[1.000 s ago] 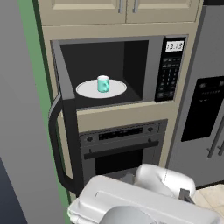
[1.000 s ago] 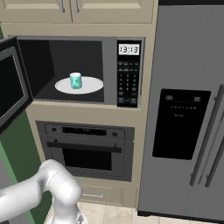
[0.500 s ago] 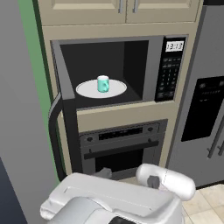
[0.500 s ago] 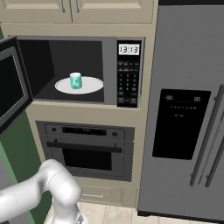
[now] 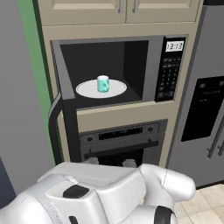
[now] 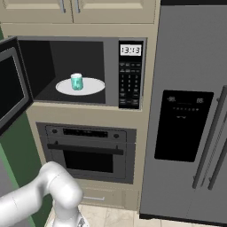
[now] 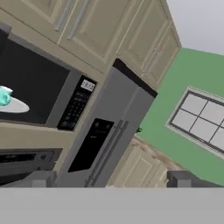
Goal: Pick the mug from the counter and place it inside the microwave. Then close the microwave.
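Observation:
The teal mug (image 5: 103, 83) (image 6: 76, 81) stands upright on the white turntable (image 5: 114, 91) inside the black microwave (image 5: 171, 65) (image 6: 130, 75). Its door (image 5: 68, 118) (image 6: 10, 91) hangs wide open to the left, the curved handle (image 5: 54, 127) facing outward. In the hand view the mug (image 7: 4, 95) sits at the far left edge. My gripper (image 7: 112, 179) is open there, its two fingertips (image 7: 41, 179) wide apart with nothing between them, low and well away from the microwave. A strip of counter (image 7: 151, 153) over beige cabinets lies beyond the fridge.
A black wall oven (image 5: 118, 142) (image 6: 86, 153) sits under the microwave. A grey fridge (image 6: 190, 119) (image 5: 208, 100) stands to the right. Beige upper cabinets (image 6: 80, 9) are above. A green wall (image 5: 37, 65) runs along the left, behind the open door.
The arm's white body has swung slightly higher and to the left across the bottom of the left base view. Mug, turntable and open door stay as they were.

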You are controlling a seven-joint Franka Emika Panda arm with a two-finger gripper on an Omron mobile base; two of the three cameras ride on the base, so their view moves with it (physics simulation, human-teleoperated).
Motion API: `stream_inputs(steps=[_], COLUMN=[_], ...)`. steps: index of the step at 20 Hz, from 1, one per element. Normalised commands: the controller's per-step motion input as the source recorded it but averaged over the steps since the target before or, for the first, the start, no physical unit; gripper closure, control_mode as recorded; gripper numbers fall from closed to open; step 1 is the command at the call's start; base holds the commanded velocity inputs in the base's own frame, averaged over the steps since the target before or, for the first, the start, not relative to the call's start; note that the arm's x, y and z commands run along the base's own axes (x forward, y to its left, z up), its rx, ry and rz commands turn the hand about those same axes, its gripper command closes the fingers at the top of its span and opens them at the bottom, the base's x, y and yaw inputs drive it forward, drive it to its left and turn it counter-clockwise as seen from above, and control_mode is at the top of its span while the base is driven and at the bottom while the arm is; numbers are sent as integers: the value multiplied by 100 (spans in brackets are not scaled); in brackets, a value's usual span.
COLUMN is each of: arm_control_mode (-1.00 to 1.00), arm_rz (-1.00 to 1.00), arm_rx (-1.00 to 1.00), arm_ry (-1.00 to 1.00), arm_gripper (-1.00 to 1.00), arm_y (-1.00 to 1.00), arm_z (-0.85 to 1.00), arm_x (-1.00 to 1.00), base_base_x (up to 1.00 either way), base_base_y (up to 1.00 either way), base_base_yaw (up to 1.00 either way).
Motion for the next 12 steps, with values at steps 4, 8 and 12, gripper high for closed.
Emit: stream_inputs(steps=[4, 8, 12], arm_control_mode=[-100, -100, -100], arm_rz=[-7, -7, -3], arm_rx=[-17, -14, -11], arm_ry=[-6, -15, -21], arm_gripper=[-100, -100, -100], arm_y=[7, 15, 27], arm_z=[-36, -53, -33], arm_x=[36, 32, 23], base_base_x=[0, 0, 0], base_base_y=[0, 0, 0], base_base_yaw=[0, 0, 0])
